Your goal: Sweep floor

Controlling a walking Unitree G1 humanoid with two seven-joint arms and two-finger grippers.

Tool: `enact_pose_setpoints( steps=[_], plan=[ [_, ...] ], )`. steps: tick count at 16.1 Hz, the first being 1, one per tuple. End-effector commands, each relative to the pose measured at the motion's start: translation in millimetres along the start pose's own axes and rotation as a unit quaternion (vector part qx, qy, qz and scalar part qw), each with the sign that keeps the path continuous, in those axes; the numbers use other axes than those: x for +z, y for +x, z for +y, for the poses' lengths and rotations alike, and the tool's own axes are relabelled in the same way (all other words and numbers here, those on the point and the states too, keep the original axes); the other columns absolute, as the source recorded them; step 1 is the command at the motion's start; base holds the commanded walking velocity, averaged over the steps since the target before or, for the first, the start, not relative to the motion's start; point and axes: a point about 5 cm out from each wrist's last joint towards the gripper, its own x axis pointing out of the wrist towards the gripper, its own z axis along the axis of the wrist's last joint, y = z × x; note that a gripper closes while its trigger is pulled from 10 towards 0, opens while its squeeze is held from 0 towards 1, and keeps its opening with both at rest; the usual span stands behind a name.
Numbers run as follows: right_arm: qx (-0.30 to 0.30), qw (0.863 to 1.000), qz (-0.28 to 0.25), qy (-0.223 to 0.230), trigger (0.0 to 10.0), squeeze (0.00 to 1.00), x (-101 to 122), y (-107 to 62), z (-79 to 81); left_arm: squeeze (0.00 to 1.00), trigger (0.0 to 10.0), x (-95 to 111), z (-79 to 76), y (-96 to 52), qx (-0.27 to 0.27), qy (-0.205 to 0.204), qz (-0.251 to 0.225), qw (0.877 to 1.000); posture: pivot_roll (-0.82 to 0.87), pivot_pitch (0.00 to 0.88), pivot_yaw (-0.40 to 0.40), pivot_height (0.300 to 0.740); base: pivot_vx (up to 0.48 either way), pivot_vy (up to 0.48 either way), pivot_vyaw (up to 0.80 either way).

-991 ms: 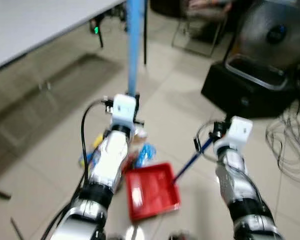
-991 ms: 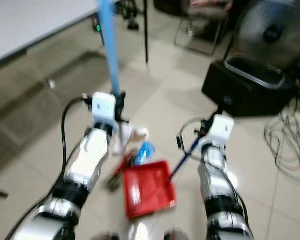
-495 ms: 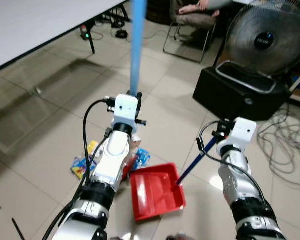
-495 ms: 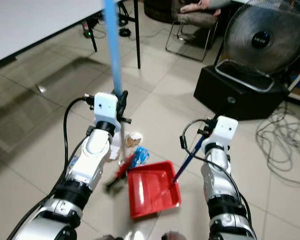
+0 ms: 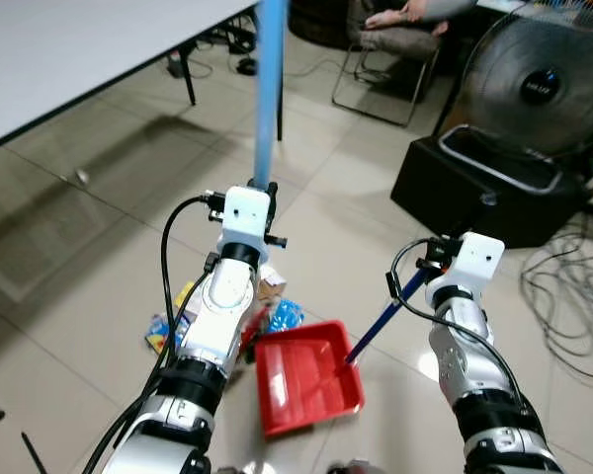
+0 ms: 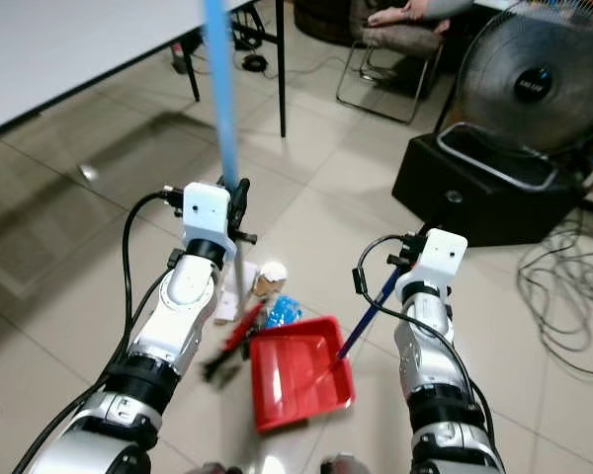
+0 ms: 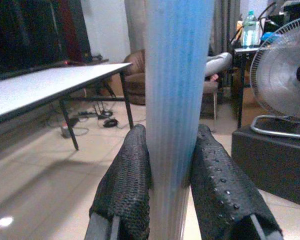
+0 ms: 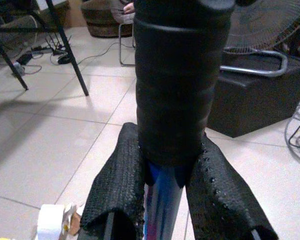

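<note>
Here the left end effector (image 7: pixel 169 190) is clenched on the long light-blue broom handle (image 5: pixel 269 94), its two black textured fingers (image 7: pixel 127 185) pressed against either side of the pole, which rises nearly upright from just ahead of the left wrist. The broom's lower end reaches the beige tiled floor (image 5: pixel 99 257) among a small pile of litter: a crumpled white and brown paper scrap (image 6: pixel 270 278), a blue wrapper (image 6: pixel 283 311) and a yellow and blue packet (image 5: pixel 168 328) lying just beside the left forearm. The right end effector (image 8: pixel 165 200) is closed around the dark blue dustpan handle (image 6: pixel 361 321), gripping it just below the thick black rubber grip (image 8: pixel 177 85); the handle slants down and toward the robot's left to the red plastic dustpan (image 6: pixel 298 383), which rests flat on the floor between the two arms, its open edge next to the blue wrapper. A dark red brush-like piece (image 6: pixel 232 346) lies on the tiles touching the pan's left side. Farther off, a white tabletop on black legs (image 5: pixel 69 49) stands to the left, a round grey pedestal fan (image 5: pixel 544 84) sits above a black box (image 5: pixel 474 193) to the right, loose cables (image 5: pixel 573 306) trail over the floor near it, and a seated person's legs (image 5: pixel 405 25) show on a metal-framed chair at the far side.
</note>
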Motion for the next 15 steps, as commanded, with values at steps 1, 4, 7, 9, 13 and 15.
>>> enact_pose_setpoints(
  steps=[1, 4, 7, 9, 13, 15],
  plan=[
    [-0.009, 1.000, -0.025, 0.005, 10.0, 0.00, 11.6, 3.0, -5.1, 0.00, 10.0, 13.4, -8.1, 5.1, -0.011, -0.006, -0.029, 1.000, 0.01, 0.164, -0.040, 0.740, 0.341, 0.000, 0.00],
    [-0.010, 1.000, -0.025, 0.005, 10.0, 0.00, 11.4, 2.9, -4.9, 0.00, 10.0, 12.5, -8.0, 4.5, -0.012, -0.006, -0.027, 1.000, 0.02, 0.165, -0.040, 0.740, 0.345, 0.000, 0.00],
    [-0.010, 1.000, -0.025, 0.005, 10.0, 0.00, 11.3, 2.9, -5.1, 0.00, 10.0, 13.0, -8.1, 4.9, -0.011, -0.006, -0.028, 1.000, 0.01, 0.164, -0.040, 0.740, 0.344, 0.000, 0.00],
    [-0.009, 1.000, -0.025, 0.006, 10.0, 0.00, 11.1, 2.8, -5.2, 0.00, 10.0, 13.0, -8.5, 4.8, -0.011, -0.005, -0.028, 1.000, 0.02, 0.163, -0.040, 0.740, 0.343, 0.000, 0.00],
    [-0.010, 1.000, -0.024, 0.006, 10.0, 0.00, 10.7, 2.8, -4.7, 0.00, 10.0, 12.6, -7.8, 4.9, -0.012, -0.005, -0.027, 1.000, 0.02, 0.165, -0.039, 0.740, 0.342, 0.000, 0.00],
    [-0.010, 1.000, -0.024, 0.007, 10.0, 0.00, 10.6, 2.7, -4.6, 0.00, 10.0, 12.7, -7.7, 4.9, -0.013, -0.005, -0.027, 1.000, 0.02, 0.164, -0.038, 0.740, 0.345, 0.000, 0.00]
  ],
)
